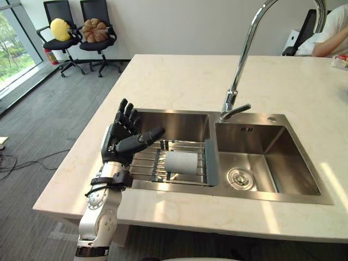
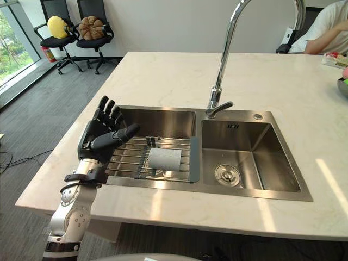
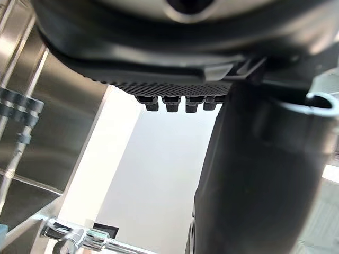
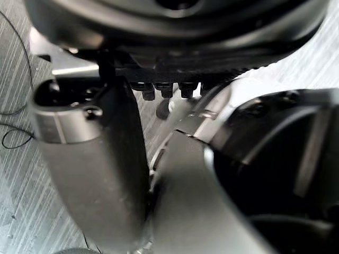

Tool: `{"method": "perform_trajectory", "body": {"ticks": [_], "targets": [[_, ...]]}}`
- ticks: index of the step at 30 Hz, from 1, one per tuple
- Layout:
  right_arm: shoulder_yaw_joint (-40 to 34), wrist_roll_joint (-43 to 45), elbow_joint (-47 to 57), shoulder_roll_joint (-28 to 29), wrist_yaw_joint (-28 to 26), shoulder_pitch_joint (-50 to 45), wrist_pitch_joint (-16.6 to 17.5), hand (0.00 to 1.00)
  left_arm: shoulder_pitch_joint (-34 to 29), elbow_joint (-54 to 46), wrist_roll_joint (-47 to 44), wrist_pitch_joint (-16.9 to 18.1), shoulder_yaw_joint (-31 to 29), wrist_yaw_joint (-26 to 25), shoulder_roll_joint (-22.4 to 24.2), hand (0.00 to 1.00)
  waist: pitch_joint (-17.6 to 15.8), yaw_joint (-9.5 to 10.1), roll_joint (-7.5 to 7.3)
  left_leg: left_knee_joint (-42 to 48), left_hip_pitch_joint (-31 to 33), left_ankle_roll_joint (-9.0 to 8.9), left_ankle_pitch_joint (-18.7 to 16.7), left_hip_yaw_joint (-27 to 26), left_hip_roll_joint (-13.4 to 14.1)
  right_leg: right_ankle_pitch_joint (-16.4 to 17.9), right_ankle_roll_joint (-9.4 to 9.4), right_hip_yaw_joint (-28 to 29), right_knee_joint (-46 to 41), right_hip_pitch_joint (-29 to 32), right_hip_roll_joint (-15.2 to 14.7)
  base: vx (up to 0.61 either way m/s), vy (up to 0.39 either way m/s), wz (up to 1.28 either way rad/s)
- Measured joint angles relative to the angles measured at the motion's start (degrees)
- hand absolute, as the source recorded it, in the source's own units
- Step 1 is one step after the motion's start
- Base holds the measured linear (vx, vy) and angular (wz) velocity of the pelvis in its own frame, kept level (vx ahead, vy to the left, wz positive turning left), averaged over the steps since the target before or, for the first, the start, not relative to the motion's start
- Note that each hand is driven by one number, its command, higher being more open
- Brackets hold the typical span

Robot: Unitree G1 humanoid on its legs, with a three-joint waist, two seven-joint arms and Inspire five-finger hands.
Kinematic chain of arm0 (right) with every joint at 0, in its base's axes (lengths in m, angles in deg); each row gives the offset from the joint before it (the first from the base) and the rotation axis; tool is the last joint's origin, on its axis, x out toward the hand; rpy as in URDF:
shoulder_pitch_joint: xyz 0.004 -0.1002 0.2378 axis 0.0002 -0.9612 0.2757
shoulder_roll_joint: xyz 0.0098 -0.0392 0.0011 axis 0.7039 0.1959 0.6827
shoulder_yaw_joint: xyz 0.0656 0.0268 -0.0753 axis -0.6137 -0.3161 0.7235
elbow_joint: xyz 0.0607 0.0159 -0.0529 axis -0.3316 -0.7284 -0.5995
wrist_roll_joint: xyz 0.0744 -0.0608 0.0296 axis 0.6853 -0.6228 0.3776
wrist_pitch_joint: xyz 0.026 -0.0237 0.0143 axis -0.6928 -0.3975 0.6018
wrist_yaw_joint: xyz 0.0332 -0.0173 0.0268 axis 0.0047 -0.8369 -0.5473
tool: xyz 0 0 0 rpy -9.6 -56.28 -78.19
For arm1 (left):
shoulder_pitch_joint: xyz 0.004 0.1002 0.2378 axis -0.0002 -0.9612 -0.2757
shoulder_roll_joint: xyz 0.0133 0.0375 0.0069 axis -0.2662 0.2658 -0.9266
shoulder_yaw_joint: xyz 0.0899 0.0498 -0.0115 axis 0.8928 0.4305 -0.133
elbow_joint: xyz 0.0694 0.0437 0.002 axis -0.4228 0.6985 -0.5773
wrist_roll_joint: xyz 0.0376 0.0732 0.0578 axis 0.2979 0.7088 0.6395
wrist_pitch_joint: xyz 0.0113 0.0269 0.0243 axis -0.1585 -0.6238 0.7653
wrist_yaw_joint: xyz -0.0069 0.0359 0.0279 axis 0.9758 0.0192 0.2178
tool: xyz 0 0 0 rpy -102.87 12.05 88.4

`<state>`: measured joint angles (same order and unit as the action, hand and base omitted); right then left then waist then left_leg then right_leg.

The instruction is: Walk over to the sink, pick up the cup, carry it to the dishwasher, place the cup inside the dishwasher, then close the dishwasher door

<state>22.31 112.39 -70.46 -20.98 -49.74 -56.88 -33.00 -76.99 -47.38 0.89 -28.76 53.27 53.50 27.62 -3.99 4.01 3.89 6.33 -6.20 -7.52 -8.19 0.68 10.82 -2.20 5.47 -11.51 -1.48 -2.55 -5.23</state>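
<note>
Standing upright over the left rim of the sink point(image 1: 255, 118), the left hand point(image 1: 122, 138) has its fingers straight and slightly spread, pointing away from the robot. Its thumb stretches sideways toward the cup point(image 1: 181, 162), stops short of it, and holds nothing. The forearm rises nearly vertical from below the edge of the surface point(image 1: 179, 81). The cup lies on its side on a wire rack point(image 1: 144, 160) in the left basin, its long axis running left to right, roughly in line with the thumb; which end is the mouth cannot be told. The faucet point(image 1: 244, 49) arches above the basins. The right hand point(image 4: 175, 42) hangs over the floor, fingers looking straight and empty
</note>
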Motion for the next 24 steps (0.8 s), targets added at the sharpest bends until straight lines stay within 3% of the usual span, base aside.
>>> {"method": "perform_trajectory", "body": {"ticks": [8,11,14,19,24], "targets": [[2.9,0.5,-0.3,-0.8,0.2,0.2,0.0,1.00,-0.2,-4.4,8.4,0.4,0.2,4.2,0.1,1.00,0.0,-0.12,0.00,-1.4,1.0,0.34,0.8,-2.3,-1.1,-3.7,0.51,1.0,6.3,-0.6,-0.2,0.01,-0.002,-0.07],[4.1,0.5,-0.3,-1.2,-0.7,-0.2,0.1,1.00,-0.5,-4.4,17.2,2.9,1.8,9.1,-1.0,1.00,0.0,-0.14,-0.03,-2.1,1.1,0.57,1.6,-2.0,-1.8,-3.9,0.73,0.3,6.3,-0.5,-1.0,-0.04,0.024,0.12],[6.8,0.6,-0.2,-2.1,-1.4,-0.1,0.0,1.00,-0.5,-4.3,24.0,4.6,5.7,10.4,-5.9,1.00,0.1,-0.27,0.01,-3.0,1.2,0.70,2.7,-1.8,-2.2,-4.2,0.68,-0.4,6.6,-0.5,-1.4,-0.08,-0.004,0.11],[10.7,1.1,0.4,-3.9,-2.6,0.0,-0.5,1.00,-0.6,-1.0,36.9,9.6,6.3,10.0,-11.5,1.00,0.0,-1.36,0.05,-5.4,0.5,0.44,4.3,-1.9,-2.1,-4.6,0.45,-0.8,6.7,-0.5,-1.3,-0.10,-0.022,0.02],[12.6,2.8,0.8,-4.7,-3.4,-0.3,-0.2,1.00,-0.6,-1.0,42.3,14.8,7.3,7.8,-15.6,1.00,-0.1,-2.12,0.22,-6.3,0.1,0.53,4.5,-2.4,-1.9,-4.6,0.49,-0.8,6.8,-0.2,-1.2,-0.03,-0.004,-0.03]]}}
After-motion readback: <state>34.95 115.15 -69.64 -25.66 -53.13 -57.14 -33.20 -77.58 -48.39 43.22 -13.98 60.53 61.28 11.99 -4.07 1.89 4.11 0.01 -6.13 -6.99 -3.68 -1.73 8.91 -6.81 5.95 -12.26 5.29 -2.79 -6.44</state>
